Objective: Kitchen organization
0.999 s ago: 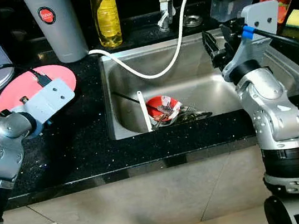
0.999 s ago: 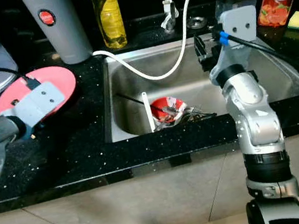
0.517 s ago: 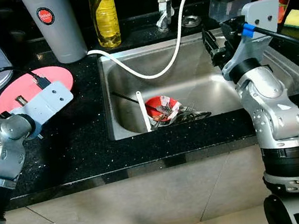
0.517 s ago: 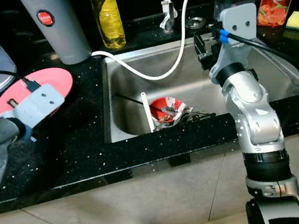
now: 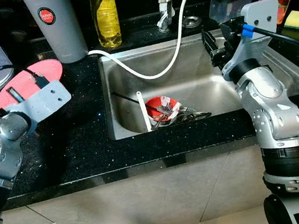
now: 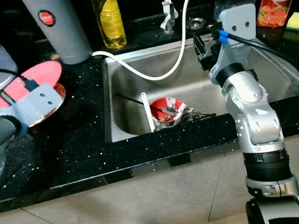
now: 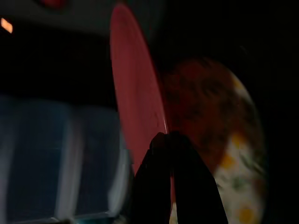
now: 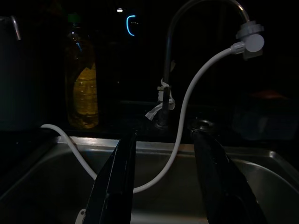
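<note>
While the pink plate tilts off the counter at upper left, pinched thin-edge by the left gripper, it could slip onto the patterned plate beneath. Right gripper hangs open over the sink.

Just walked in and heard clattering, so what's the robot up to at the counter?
The left gripper is shut on the rim of a round pink plate, tilting it up off a patterned plate beneath it on the black speckled counter. The right gripper hangs open over the steel sink, where a red bowl with cutlery sits.
</note>
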Motion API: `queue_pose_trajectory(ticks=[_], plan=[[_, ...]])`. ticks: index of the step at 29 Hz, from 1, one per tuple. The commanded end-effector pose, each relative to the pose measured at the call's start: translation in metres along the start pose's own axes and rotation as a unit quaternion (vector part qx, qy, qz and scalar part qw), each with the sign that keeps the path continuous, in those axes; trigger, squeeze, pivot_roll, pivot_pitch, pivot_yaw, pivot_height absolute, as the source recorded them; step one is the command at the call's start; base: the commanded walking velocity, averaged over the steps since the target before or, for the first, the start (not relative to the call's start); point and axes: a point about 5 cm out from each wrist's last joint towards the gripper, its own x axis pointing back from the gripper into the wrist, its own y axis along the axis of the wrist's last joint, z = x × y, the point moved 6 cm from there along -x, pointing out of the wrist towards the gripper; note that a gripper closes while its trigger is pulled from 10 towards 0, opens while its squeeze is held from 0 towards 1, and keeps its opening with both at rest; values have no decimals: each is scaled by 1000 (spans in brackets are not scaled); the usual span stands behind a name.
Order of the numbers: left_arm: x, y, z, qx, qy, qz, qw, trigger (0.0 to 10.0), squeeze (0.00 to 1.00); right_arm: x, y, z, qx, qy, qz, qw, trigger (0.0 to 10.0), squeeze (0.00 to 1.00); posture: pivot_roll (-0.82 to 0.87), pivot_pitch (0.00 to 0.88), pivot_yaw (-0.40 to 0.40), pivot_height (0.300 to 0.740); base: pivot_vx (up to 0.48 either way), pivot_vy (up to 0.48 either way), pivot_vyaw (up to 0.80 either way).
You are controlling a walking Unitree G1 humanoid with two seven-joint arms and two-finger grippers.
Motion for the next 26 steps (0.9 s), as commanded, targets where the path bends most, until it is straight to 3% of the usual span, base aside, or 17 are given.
queue_pose_trajectory(ticks=[1,4,5,6,11,14,16,18,22,26], plan=[[4,38,27,-36,67,-84,994,10000,0,-2,2,0,-1,0,-5,1000,10000,0,61,31,18,740,0,0,0],[9,61,35,-39,84,-135,986,10000,0,-2,3,0,-1,0,-6,1000,10000,0,61,31,17,740,0,0,0],[13,76,31,-56,70,-169,982,10000,0,-2,4,0,-4,1,-7,1000,10000,0,62,31,17,740,0,0,0],[13,76,31,-56,70,-169,982,10000,0,-2,4,0,-4,1,-7,1000,10000,0,62,31,17,740,0,0,0],[24,115,12,-103,31,-254,961,10000,0,-3,11,13,-89,52,-5,995,10000,0,65,28,18,740,0,0,0],[29,133,-4,-112,-3,-302,947,10000,0,0,23,24,-100,93,-22,990,10000,0,65,28,20,740,0,0,0],[35,147,-9,-98,-18,-332,938,10000,0,3,29,34,-67,130,-32,989,10000,0,62,26,22,740,0,0,0],[38,156,-9,-98,-19,-349,932,10000,0,8,25,46,-1,163,-27,986,10000,0,59,26,24,740,0,0,0],[44,178,-16,-107,-15,-388,915,10000,0,11,20,50,-129,171,-1,977,10000,0,57,26,23,740,0,0,0],[47,187,-14,-106,5,-405,908,10000,0,8,12,44,-189,150,23,970,10000,0,56,25,24,740,0,0,0]])
